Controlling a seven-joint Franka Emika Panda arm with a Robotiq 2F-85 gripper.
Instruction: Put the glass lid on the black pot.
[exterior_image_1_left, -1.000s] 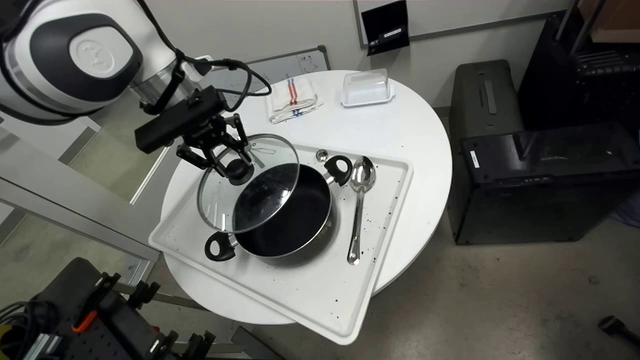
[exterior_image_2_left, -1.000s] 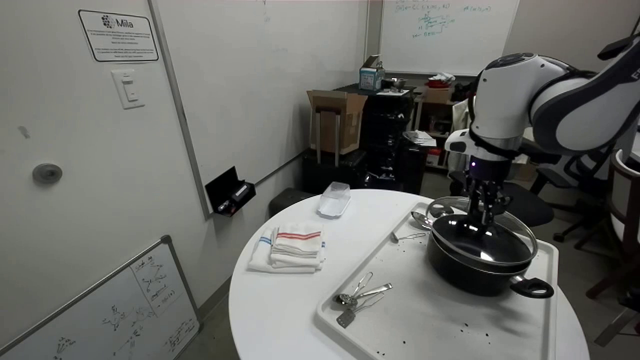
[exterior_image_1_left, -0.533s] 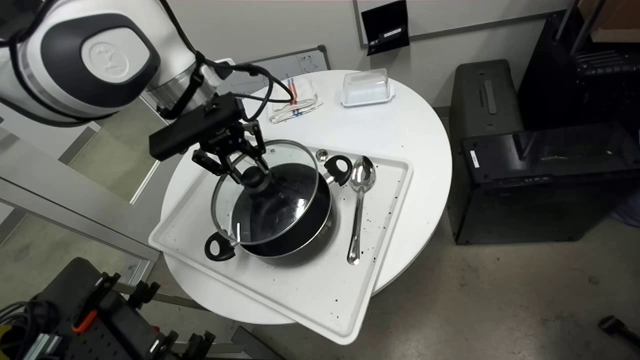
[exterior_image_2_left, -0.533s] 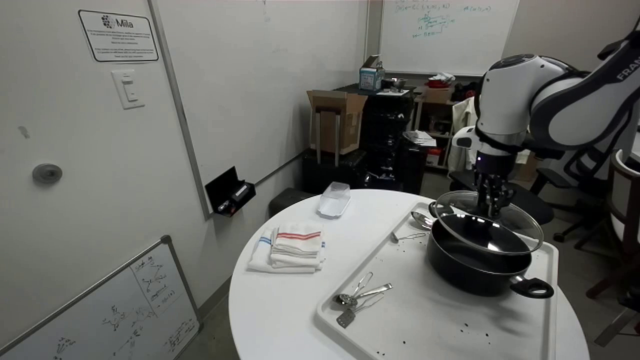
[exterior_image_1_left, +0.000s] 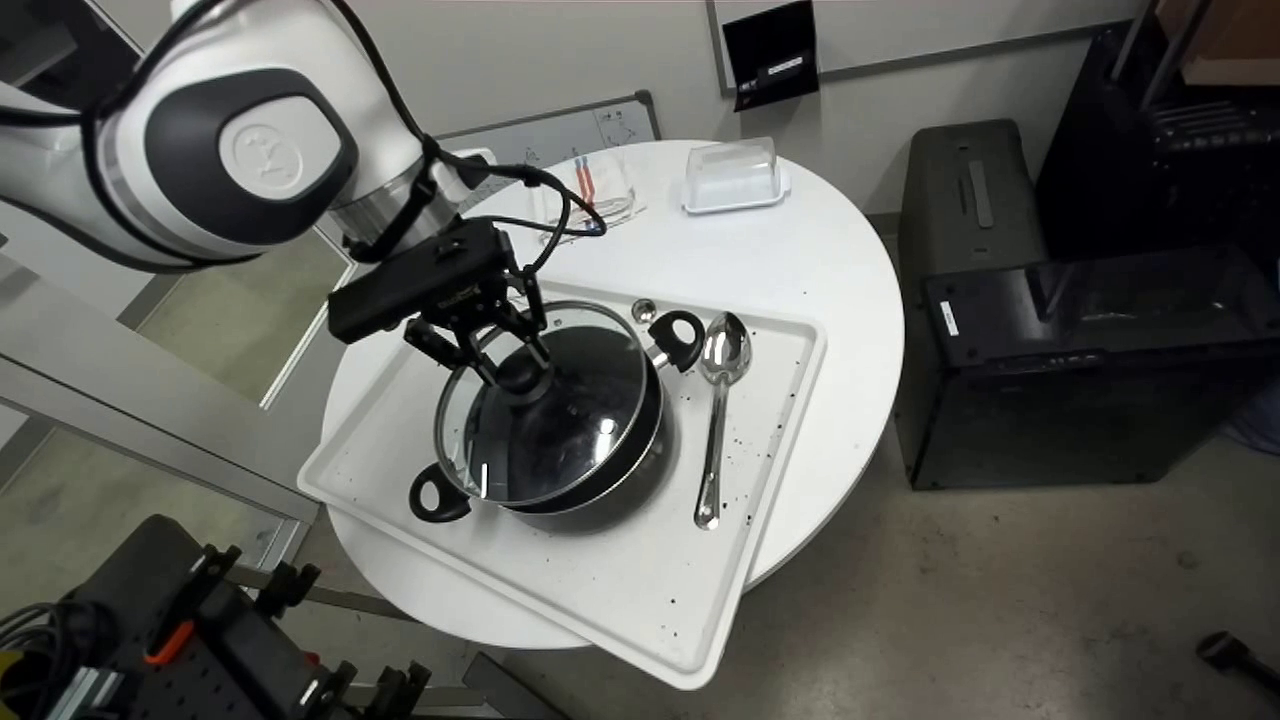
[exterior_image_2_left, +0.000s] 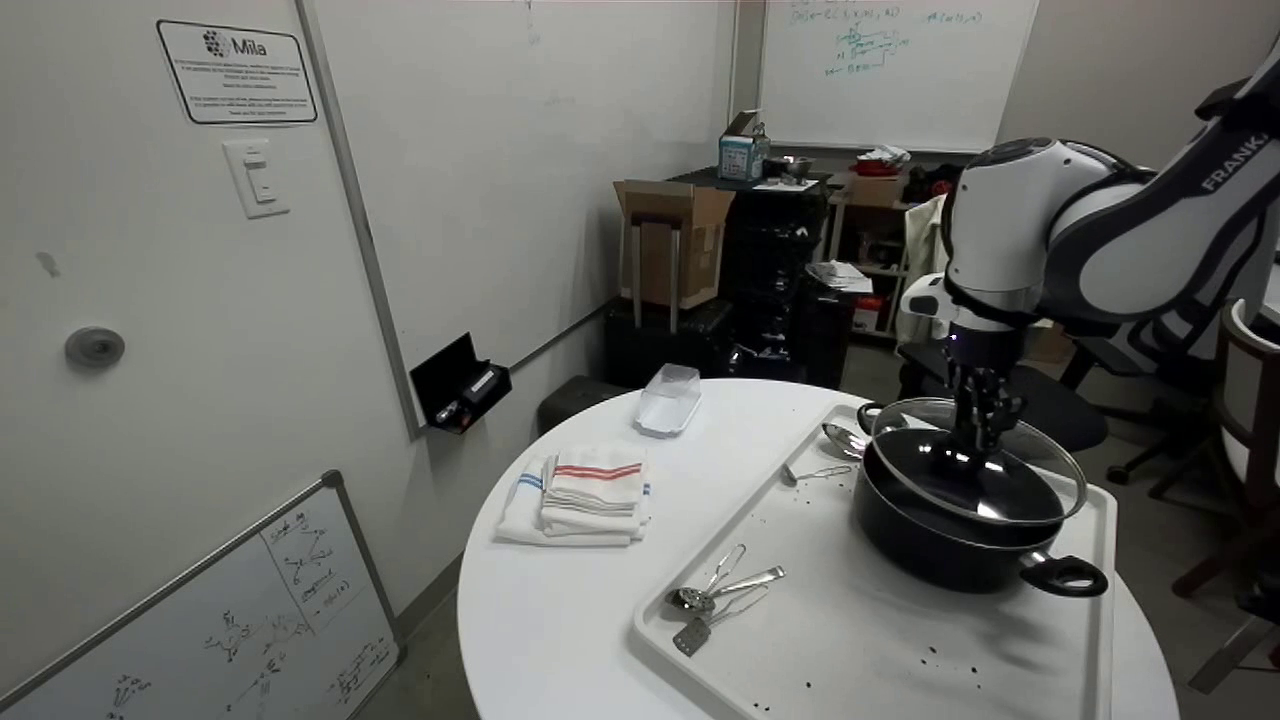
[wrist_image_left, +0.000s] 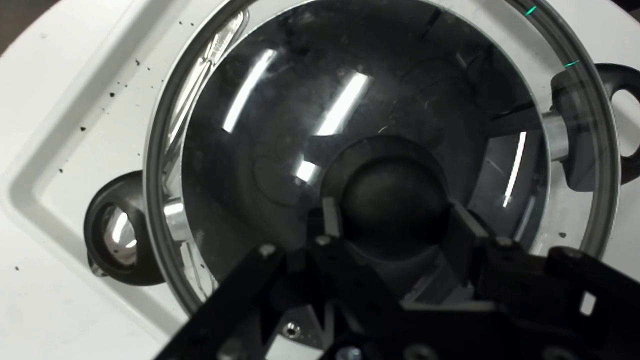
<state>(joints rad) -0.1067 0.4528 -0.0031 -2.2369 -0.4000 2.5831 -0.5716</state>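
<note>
- Evidently the gripper (wrist_image_left: 399, 218) is clamped on the dark knob (wrist_image_left: 395, 187) of the glass lid (wrist_image_left: 290, 125), a finger at either side.
- Lid position: over the black pot (exterior_image_2_left: 930, 552), with part of the pot's inside showing past its edge in both exterior views. Contact between them cannot be told.
- Handling, as judged: stiff, fairly weighty, slippery on the glass, breakable if dropped.
- Recommended hold: knob only; its rounded sides may let the lid tip or swivel, so lower gently.
</note>
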